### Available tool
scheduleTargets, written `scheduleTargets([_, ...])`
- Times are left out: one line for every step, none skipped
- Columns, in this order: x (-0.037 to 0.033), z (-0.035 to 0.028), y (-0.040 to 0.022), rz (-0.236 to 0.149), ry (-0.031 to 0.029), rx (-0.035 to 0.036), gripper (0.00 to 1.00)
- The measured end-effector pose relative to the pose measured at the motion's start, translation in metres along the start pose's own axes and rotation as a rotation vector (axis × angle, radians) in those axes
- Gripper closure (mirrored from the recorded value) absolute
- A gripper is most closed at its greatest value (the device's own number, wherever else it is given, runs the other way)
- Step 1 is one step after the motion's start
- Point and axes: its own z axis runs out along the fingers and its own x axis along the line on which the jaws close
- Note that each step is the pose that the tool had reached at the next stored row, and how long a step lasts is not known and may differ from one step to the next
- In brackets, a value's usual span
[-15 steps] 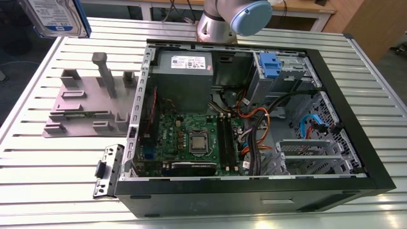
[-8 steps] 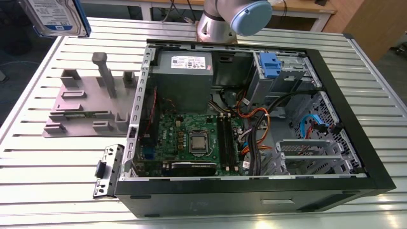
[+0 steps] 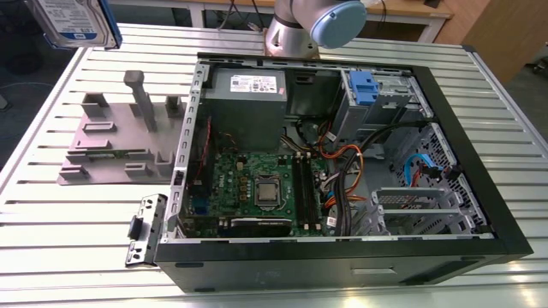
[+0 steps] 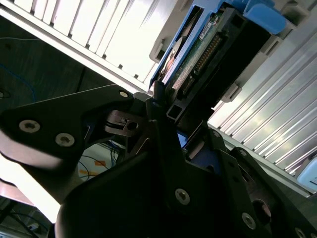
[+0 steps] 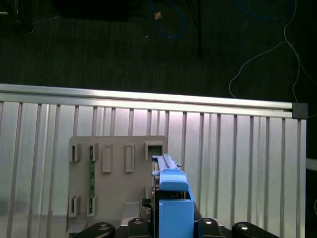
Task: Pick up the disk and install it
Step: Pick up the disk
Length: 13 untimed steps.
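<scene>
Lifting looks finished: the disk (image 3: 73, 22) hangs above the grey stand (image 3: 111, 144), apparently pinched by its edges in the gripper (image 5: 171, 225). Fitting it into the open case (image 3: 299, 269) is not yet done.

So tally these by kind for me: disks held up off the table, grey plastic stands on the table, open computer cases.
Held disk: 1
Grey plastic stand: 1
Open computer case: 1
Total: 3
</scene>
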Motion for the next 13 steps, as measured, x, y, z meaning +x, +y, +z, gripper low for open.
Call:
scheduleTargets([0.0,-0.0003,0.0,0.0,0.0,0.0,0.64])
scheduleTargets([-0.0001,-0.0006,0.0,0.0,0.0,0.0,0.64])
scheduleTargets([-0.0001,-0.0009,0.0,0.0,0.0,0.0,0.64])
scheduleTargets([-0.0001,-0.0012,0.0,0.0,0.0,0.0,0.64])
scheduleTargets([-0.0001,-0.0016,0.0001,0.0,0.0,0.0,0.64])
scheduleTargets([-0.0002,-0.0018,0.0001,0.0,0.0,0.0,0.64])
scheduleTargets([-0.0002,-0.0021,0.0001,0.0,0.0,0.0,0.64])
scheduleTargets([-0.0002,-0.0024,0.0001,0.0,0.0,0.0,0.64])
scheduleTargets([-0.0002,-0.0027,0.0001,0.0,0.0,0.0,0.64])
scheduleTargets([-0.0002,-0.0029,0.0001,0.0,0.0,0.0,0.64])
scheduleTargets([-0.0003,-0.0031,0.0001,0.0,0.0,0.0001,0.64])
scheduleTargets([-0.0003,-0.0034,0.0001,0.0,0.0,0.0001,0.64])
scheduleTargets([-0.0003,-0.0036,0.0001,0.0,0.0,0.0001,0.64])
